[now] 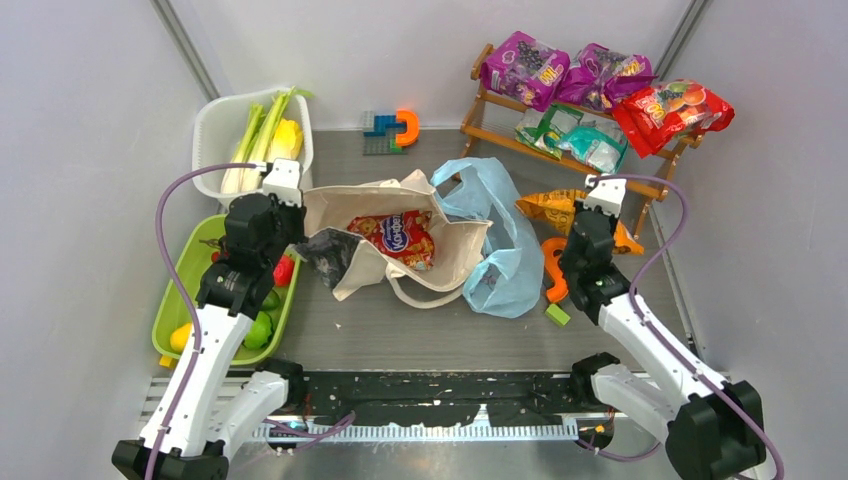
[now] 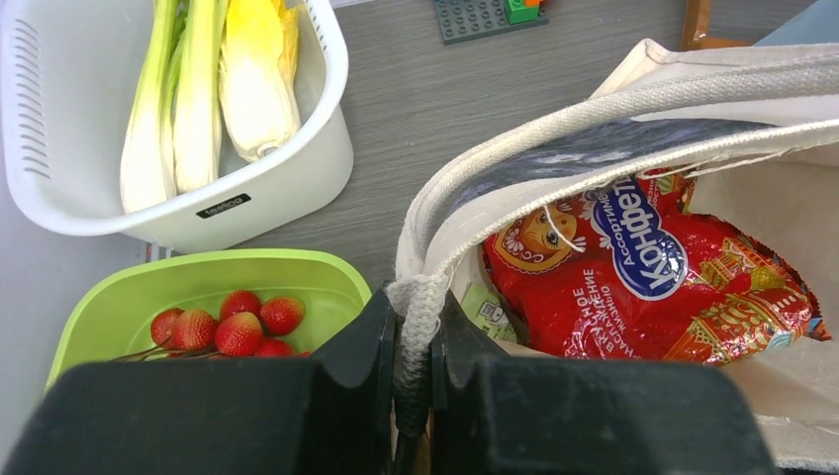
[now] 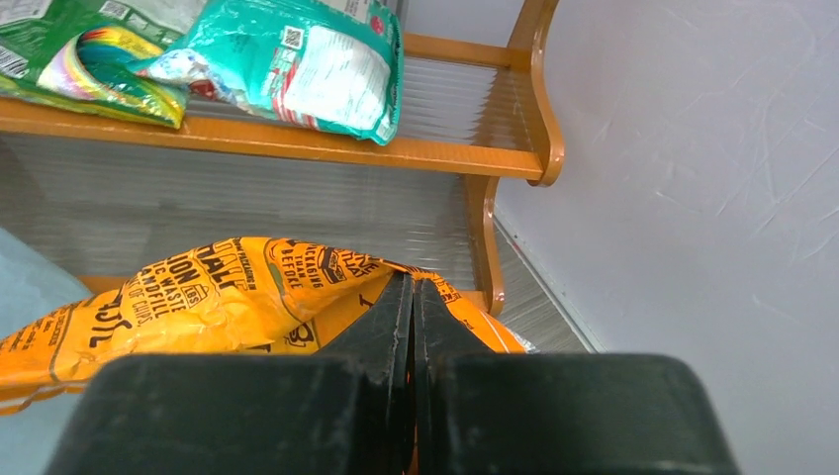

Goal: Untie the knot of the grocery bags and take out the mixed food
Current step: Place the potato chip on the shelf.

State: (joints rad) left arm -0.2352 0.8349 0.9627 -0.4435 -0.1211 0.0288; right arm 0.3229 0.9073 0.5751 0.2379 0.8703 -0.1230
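Note:
The cream canvas tote (image 1: 460,255) lies open mid-table with a red snack packet (image 1: 400,235) inside. My left gripper (image 1: 300,207) is shut on the tote's rim (image 2: 420,297) and holds it up; the red packet (image 2: 643,277) shows just inside. The light-blue plastic bag (image 1: 505,240) lies crumpled to the tote's right with its handles loose; no knot shows. My right gripper (image 1: 600,215) is shut on an orange snack packet (image 3: 198,297) below the shelf. Green-white stalks (image 1: 255,135) and a yellow vegetable (image 1: 287,138) lie in the white tub (image 2: 297,188).
A green tray (image 1: 190,270) at the left holds strawberries (image 2: 233,322) and green and yellow fruit. A wooden shelf (image 1: 560,150) at the back right carries purple, teal and red packets. An orange curved toy (image 1: 552,270) and a green block (image 1: 558,315) lie by the right arm. Walls close both sides.

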